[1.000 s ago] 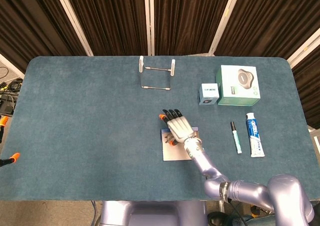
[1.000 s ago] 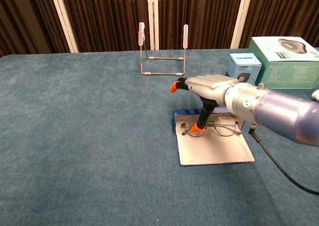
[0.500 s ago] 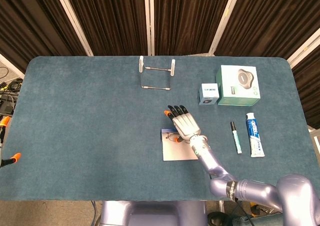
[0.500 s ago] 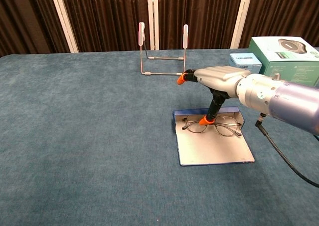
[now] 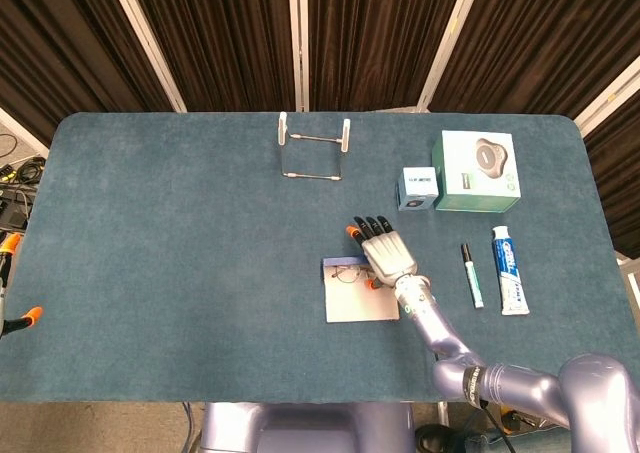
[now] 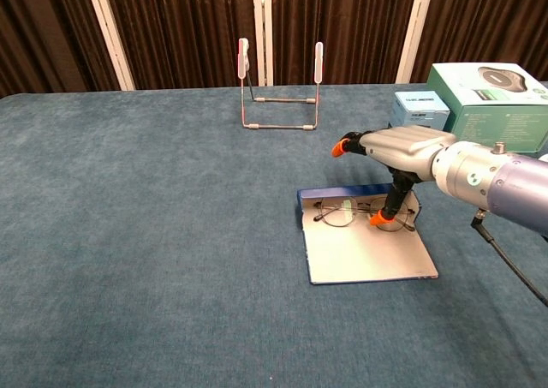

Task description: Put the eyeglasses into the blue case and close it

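The blue case (image 6: 366, 245) lies open and flat on the table (image 5: 180, 233), near-centre, lid panel toward the near edge. The eyeglasses (image 6: 364, 213) rest in the far part of the case, lenses up, just inside its blue far wall.

The right hand (image 6: 396, 148) hovers palm-down over the right end of the case (image 5: 358, 291). Its fingers (image 5: 366, 228) are stretched toward the far side, lying close together, holding nothing. The thumb (image 6: 390, 206) points down, orange tip at the right lens of the eyeglasses (image 5: 350, 272); contact cannot be judged.

Left hand: visible at the left edge of the head view.

Far of centre stands a wire stand (image 5: 314, 147). To the right: a small blue box (image 5: 418, 187), a green box (image 5: 476, 170), a marker (image 5: 471, 274), a toothpaste tube (image 5: 508, 269).
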Robot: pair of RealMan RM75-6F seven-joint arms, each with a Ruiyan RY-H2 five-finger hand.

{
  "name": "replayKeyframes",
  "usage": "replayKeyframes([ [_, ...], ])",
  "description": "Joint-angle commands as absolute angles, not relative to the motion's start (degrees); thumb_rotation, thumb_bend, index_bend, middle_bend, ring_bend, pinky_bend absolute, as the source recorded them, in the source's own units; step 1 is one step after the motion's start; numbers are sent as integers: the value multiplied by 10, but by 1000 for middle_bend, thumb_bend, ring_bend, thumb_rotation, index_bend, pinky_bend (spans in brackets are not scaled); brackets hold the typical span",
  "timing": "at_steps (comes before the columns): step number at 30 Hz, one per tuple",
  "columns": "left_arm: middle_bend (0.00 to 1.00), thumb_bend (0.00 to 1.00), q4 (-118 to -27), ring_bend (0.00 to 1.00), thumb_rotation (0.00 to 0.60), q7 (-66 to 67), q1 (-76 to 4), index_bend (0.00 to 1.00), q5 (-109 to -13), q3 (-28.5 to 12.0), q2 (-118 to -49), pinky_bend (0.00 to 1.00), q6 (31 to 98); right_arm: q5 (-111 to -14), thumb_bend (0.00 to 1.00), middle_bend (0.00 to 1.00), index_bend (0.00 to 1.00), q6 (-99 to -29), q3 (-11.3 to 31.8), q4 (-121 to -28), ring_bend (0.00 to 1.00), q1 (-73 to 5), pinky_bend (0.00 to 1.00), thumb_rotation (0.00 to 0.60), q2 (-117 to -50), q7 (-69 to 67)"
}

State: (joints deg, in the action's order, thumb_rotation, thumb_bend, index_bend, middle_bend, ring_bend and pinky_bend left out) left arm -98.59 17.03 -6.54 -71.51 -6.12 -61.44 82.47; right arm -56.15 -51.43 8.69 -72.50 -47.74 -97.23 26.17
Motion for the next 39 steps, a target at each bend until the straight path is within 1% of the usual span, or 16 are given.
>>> replayKeyframes([
  [1, 0, 0, -985, 0, 600, 171, -66, 0, -713, -62, -615, 0, 824, -569, 51, 0, 120, -513, 90, -702, 0, -478, 0, 600, -979, 255],
  [6, 0, 0, -983, 0, 600, 173, -67, 0, -710, -62, -617, 0, 821, -581, 51, 0, 121, -516, 96, -673, 0, -477, 0, 600, -986, 242],
  [9, 0, 0, -981, 0, 600, 174, -69, 0, -708, -62, -618, 0, 819, -597, 51, 0, 121, -521, 97, -690, 0, -471, 0, 600, -976, 224],
  [14, 0, 0, -982, 0, 600, 174, -70, 0, -709, -61, -619, 0, 817, -641, 51, 0, 121, -546, 87, -714, 0, -466, 0, 600, -955, 228],
  [20, 0, 0, -987, 0, 600, 174, -68, 0, -717, -58, -618, 0, 824, -655, 51, 0, 122, -558, 80, -714, 0, -460, 0, 600, -947, 247],
  [25, 0, 0, -994, 0, 600, 169, -63, 0, -727, -55, -613, 0, 833, -646, 49, 0, 121, -551, 72, -710, 0, -445, 0, 600, -933, 248],
  [32, 0, 0, -995, 0, 600, 167, -63, 0, -727, -55, -611, 0, 831, -666, 44, 0, 120, -544, 52, -718, 0, -430, 0, 600, -905, 236],
  [39, 0, 0, -997, 0, 600, 171, -64, 0, -726, -56, -612, 0, 831, -672, 45, 0, 110, -529, 49, -672, 0, -422, 0, 600, -918, 211],
])
